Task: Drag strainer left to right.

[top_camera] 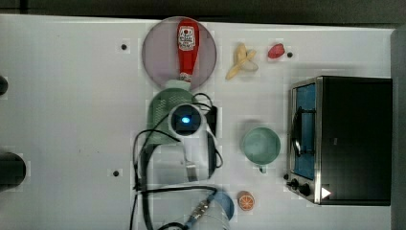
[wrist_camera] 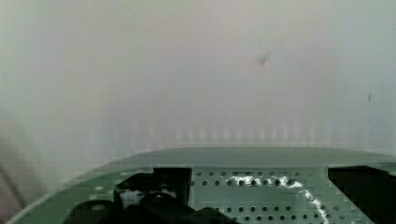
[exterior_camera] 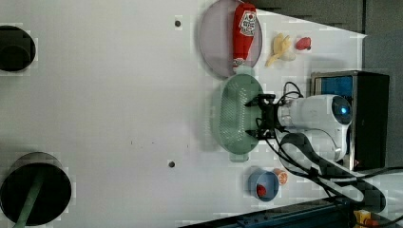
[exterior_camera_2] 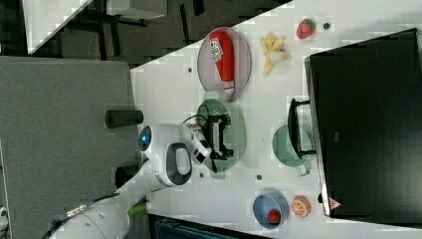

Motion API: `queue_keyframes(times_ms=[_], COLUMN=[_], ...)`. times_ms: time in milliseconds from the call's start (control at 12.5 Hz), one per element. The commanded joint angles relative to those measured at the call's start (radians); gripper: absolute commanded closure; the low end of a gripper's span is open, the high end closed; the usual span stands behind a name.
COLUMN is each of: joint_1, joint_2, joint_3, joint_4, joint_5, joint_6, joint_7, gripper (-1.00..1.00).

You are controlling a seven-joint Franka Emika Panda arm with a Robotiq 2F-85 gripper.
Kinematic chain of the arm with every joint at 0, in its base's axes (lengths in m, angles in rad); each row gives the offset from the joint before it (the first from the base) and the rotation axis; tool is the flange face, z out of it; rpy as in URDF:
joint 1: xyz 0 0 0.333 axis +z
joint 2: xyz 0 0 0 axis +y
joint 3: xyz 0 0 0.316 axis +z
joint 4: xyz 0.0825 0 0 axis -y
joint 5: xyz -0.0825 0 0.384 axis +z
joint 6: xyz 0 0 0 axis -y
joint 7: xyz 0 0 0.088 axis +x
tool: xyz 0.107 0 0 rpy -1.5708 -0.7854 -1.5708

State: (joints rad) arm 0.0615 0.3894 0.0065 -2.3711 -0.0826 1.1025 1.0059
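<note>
A: White table (top_camera: 72,120); in the top view the arm covers most of the strainer (top_camera: 160,112), just below the plate (top_camera: 160,52) (ketchup bottle (top_camera: 187,48) on it).

B: The left view bares its perforated bowl, the gripper (exterior_camera: 256,116) inside, fingers (exterior_camera: 251,101) spread apart, clamping nothing.

A: The cup (top_camera: 261,145) sits well right.

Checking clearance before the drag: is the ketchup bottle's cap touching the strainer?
Cannot tell. In the top view the ketchup bottle ends right at the strainer tab, with no plain gap or contact.
</note>
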Motion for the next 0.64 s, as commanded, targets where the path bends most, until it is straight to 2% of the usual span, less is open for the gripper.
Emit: queue_keyframes(times_ms=[80,640], joint_1=[-0.023,-0.042], joint_2=[-0.014,-0.014], joint_3=[-0.011,-0.142], joint_4=[0.003,0.001], joint_5=[-0.007,-0.007], joint_6=[-0.001,0.015], joint_7=[-0.109,-0.282], gripper=[-1.00,-1.00])
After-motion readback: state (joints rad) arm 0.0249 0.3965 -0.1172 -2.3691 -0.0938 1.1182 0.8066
